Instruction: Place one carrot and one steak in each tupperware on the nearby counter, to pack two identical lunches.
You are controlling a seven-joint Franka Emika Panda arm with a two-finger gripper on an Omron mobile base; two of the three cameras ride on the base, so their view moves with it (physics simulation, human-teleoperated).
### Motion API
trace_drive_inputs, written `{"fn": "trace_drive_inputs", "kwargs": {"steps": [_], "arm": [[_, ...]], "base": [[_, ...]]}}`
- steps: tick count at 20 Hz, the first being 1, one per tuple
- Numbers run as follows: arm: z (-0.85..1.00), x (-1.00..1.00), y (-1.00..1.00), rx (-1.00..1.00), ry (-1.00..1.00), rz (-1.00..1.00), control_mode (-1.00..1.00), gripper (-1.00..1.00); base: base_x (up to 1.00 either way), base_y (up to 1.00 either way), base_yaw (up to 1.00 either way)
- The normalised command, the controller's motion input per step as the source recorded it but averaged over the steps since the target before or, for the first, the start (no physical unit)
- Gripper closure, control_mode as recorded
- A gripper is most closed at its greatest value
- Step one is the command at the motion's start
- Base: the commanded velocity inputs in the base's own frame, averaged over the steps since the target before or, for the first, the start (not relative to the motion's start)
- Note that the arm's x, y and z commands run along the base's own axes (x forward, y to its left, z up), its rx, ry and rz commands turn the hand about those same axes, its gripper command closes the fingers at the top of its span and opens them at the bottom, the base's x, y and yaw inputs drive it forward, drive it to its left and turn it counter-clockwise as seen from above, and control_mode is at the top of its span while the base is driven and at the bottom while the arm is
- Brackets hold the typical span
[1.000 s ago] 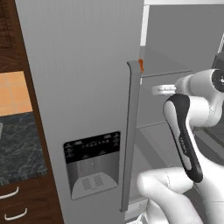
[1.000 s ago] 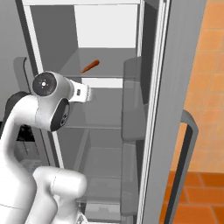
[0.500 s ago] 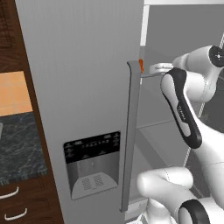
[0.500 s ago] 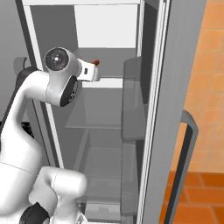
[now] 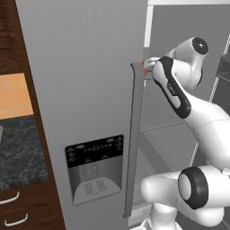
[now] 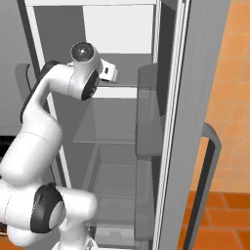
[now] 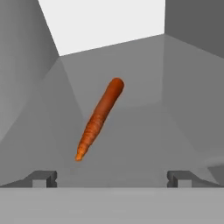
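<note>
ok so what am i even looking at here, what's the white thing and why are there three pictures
The white thing is a robot arm reaching into an open fridge. All of it is computer-rendered. Two pictures come from cameras on the robot's base, behind the arm on its left and right, so they show one scene from two sides. The third comes from a camera on the hand, looking along the claw; the two small dark tips at the bottom are its fingers.

In that hand view a carrot lies on a grey fridge shelf ahead of the claw. The claw is open and holds nothing. The left base view also shows the closed fridge door with its dispenser, and a dark stone counter beside it.
</note>
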Motion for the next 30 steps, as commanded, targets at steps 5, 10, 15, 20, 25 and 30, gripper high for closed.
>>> {"fn": "trace_drive_inputs", "kwargs": {"steps": [5, 10, 15, 20, 25, 30], "arm": [[-0.33, 0.91, 0.0, 0.0, 0.03, 0.0, -1.0, -1.0], [-0.07, 0.78, 0.0, -0.01, -0.01, 0.0, -1.0, -1.0], [-0.23, 0.75, 0.12, -0.03, 0.0, 0.0, -1.0, -1.0], [-0.84, 0.28, 0.08, -0.17, 0.01, 0.0, -1.0, 1.0], [-1.0, 0.05, -0.04, -0.13, 0.15, 0.0, -1.0, 1.0], [-0.83, -0.23, -0.66, -0.02, 0.17, -0.02, -1.0, 1.0]], "base": [[0.0, 0.0, 0.0], [0.0, 0.0, 0.0], [0.0, 0.0, 0.0], [0.0, 0.0, 0.0], [0.0, 0.0, 0.0], [0.0, 0.0, 0.0]]}}
